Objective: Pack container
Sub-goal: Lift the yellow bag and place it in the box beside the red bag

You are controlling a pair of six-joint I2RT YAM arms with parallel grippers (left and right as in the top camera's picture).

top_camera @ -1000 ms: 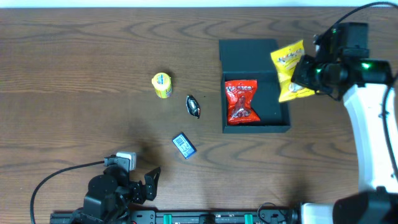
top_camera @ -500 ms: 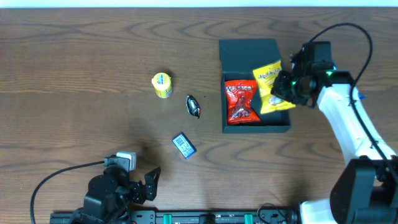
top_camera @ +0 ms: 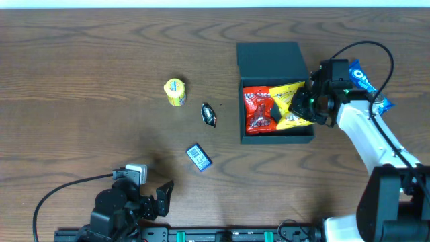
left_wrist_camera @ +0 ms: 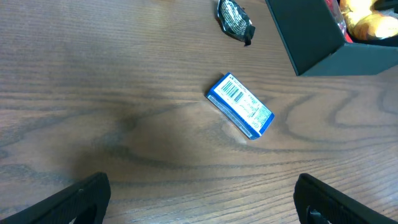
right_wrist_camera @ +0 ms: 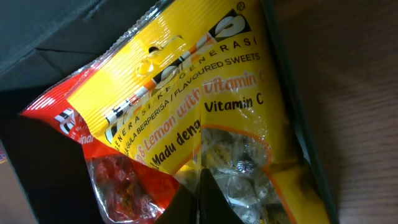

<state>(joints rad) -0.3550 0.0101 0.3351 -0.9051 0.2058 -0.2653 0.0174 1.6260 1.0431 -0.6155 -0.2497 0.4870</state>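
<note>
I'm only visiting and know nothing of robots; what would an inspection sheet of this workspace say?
Surface: brown wood-grain table, no spills seen.
Job's things: dark teal-green matte box, lid open; red snack packet inside; yellow sweets packet overlapping it.
Clutter: small yellow round pack, black foil-wrapped sweet, small blue barcoded box, blue packet beside the right arm.
End effectors: left end effector open, empty; right end effector shut on the yellow sweets packet.
Cables: black cable by the left arm; second black cable looping over the right arm.
Surroundings: nothing seen.
</note>
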